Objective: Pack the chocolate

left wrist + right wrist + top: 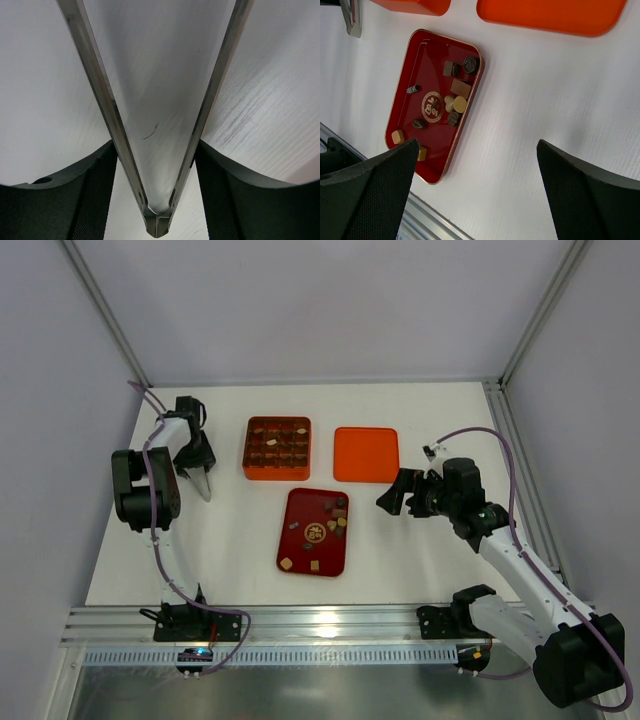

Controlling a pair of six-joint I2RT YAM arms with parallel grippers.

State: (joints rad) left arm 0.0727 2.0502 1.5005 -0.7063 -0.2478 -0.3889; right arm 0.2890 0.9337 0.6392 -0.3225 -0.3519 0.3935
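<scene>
One box, one lid, one tray, one pair of tongs, two arms, about ten loose sweets.

There was one orange box with sixteen cells, four rows of four, one flat orange lid and one dark red tray. About ten chocolate pieces lay in the tray: four dark, three tan, two cream rounds and one small striped one. More filled some box cells, too small to count. One pair of metal tongs and two arms, left arm and right arm, were present.

Glossy red tray (gilt rim) — metal tweezers, textured black fingers.
</scene>
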